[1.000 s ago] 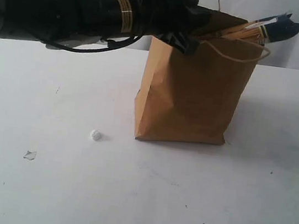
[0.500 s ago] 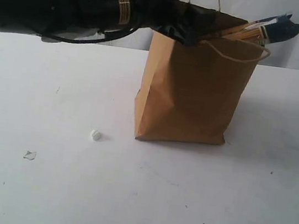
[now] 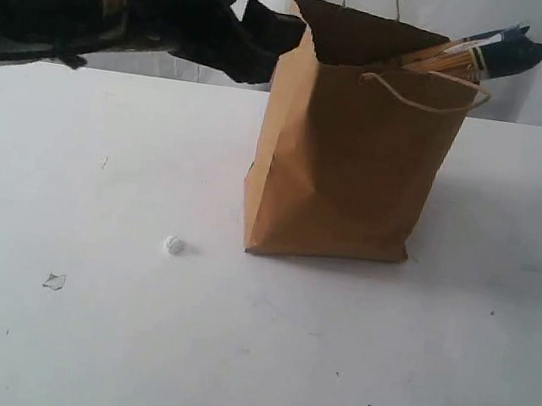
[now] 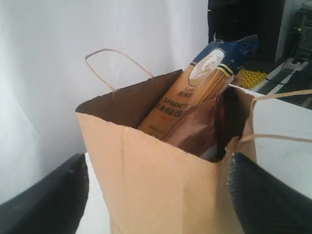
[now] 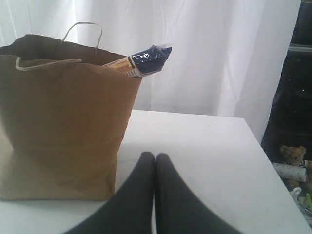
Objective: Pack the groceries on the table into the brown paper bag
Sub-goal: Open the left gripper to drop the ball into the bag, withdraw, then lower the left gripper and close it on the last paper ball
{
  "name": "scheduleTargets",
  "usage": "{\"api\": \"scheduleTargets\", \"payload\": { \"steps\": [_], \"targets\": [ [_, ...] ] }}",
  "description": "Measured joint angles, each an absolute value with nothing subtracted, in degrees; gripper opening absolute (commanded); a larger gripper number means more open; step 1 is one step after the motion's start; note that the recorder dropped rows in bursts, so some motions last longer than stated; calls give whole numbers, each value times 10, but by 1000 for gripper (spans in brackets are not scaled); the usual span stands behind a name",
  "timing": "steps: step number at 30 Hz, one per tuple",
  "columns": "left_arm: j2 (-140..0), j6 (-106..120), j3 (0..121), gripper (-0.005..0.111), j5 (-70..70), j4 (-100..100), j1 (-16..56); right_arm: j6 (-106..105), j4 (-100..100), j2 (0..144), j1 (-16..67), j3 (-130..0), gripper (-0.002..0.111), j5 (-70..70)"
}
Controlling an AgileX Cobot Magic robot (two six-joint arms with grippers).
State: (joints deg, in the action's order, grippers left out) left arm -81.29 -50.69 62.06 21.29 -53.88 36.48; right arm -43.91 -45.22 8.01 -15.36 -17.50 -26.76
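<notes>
The brown paper bag [image 3: 347, 163] stands upright on the white table [image 3: 229, 359]. A long noodle packet [image 3: 484, 49] leans out of its top right corner. My left gripper [image 3: 275, 32] hovers just left of the bag's rim, open and empty. In the left wrist view the bag [image 4: 161, 195] fills the space between the two dark fingers [image 4: 48, 200], with the noodle packet [image 4: 195, 92] and a brown foil pouch [image 4: 200, 131] inside it. My right gripper [image 5: 154, 157] is shut with nothing in it, high over the table beside the bag [image 5: 63, 122]. The other groceries are hidden.
A small white crumb [image 3: 173, 245] and a pale scrap [image 3: 54, 281] lie on the table left of the bag. A white curtain [image 5: 219, 53] hangs behind. Off the table's far edge sit a teddy bear [image 5: 292, 156] and clutter.
My left arm has pulled back to the left, away from the bag's mouth, and its jaws have spread wider. The bag and the right gripper have stayed put.
</notes>
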Motion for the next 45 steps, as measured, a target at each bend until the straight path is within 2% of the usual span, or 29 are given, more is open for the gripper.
{"api": "scheduleTargets", "payload": {
  "steps": [8, 13, 17, 21, 28, 31, 37, 45],
  "targets": [
    [-687, -481, 498, 79, 167, -542, 327, -439, -452, 80, -154, -175, 0, -268],
    [-680, -241, 479, 79, 100, -259, 327, -439, -452, 80, -154, -175, 0, -268],
    [-680, -96, 448, 79, 85, -133, 327, -439, -452, 80, -154, -175, 0, -268],
    [-682, -96, 405, 79, 129, -103, 327, -439, -452, 80, -154, -175, 0, -268],
    [-764, -102, 336, 79, 365, -99, 321, -439, -452, 80, -154, -175, 0, -268],
    [-776, -111, 331, 79, 412, -105, 321, -438, -452, 80, -154, -175, 0, -268],
    [-797, -96, 331, 79, 390, -106, 321, -438, -452, 80, -154, -175, 0, -268],
    [-891, -80, 331, 79, 356, -40, 312, -438, -452, 80, -154, -175, 0, -268]
  ]
}}
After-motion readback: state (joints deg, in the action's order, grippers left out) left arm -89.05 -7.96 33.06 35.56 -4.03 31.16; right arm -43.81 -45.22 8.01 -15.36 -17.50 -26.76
